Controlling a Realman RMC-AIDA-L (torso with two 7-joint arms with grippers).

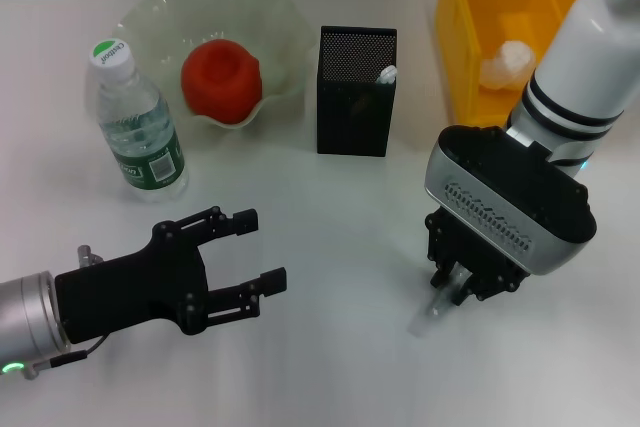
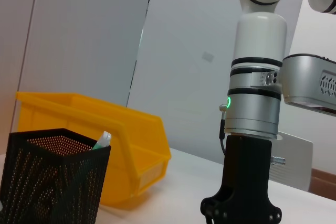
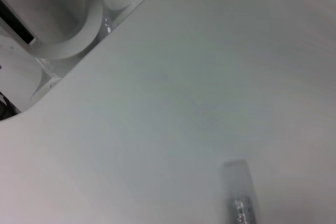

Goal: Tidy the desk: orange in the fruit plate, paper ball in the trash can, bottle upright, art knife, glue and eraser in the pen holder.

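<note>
The right gripper [image 1: 450,290] points down at the white desk [image 1: 330,247], its black fingers still closing around the upper end of a small translucent tube-like item [image 1: 428,315], probably the glue or the art knife, though which one cannot be told; the item's lower end touches the desk just below the fingers, and it shows again in the right wrist view as a pale cylinder [image 3: 239,195] lying on the surface. Well to the left of that gripper, the left gripper [image 1: 258,249] hovers low over the desk with its two black fingers spread wide and nothing between them. Behind the left gripper stands the bottle [image 1: 135,127], upright, white cap on top and green label facing the camera. Just beyond the bottle and farther from the left gripper, the orange [image 1: 222,81] sits inside the fruit plate [image 1: 270,7]. Between the two grippers and farther back stands the pen holder [image 1: 354,112], with a white-tipped item [image 1: 386,74] poking above its rim at the corner nearer the right arm; the left wrist view shows the same tip [image 2: 103,140] rising from the mesh box [image 2: 50,182]. Behind the right gripper, partly hidden by the arm, the trash can [image 1: 475,37] holds the paper ball [image 1: 505,65].
</note>
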